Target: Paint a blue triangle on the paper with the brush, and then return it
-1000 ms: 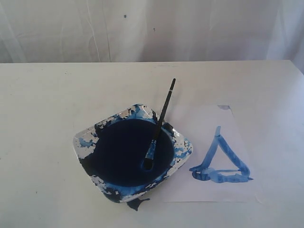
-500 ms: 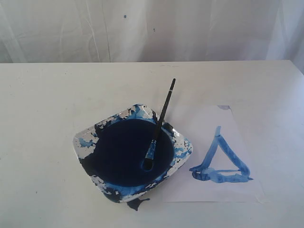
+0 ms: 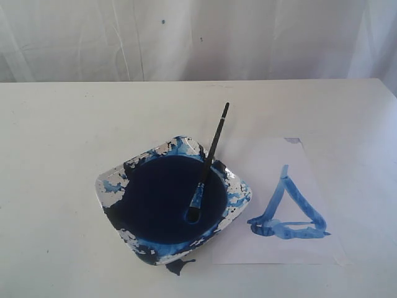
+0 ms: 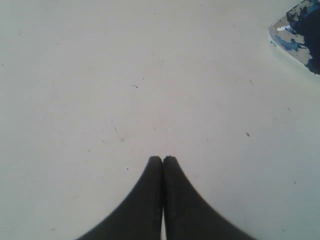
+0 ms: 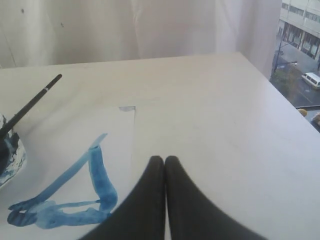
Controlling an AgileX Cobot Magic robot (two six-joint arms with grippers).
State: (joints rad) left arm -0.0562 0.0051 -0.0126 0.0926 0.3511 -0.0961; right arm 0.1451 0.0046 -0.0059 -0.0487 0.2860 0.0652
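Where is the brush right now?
Exterior view: the brush rests in the paint dish at centre, bristles in the dark paint, handle leaning over the far rim, just left of the paper.

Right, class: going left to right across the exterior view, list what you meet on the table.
Paint dish → paper with the blue triangle. The brush rests in the dish, so it is omitted.

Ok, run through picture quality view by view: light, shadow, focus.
Exterior view: soft, even light, no hard shadows around the paint dish. Left wrist view: pale, washed-out table, left gripper a featureless dark silhouette. Right wrist view: blue triangle readable, right gripper dark and soft-edged.
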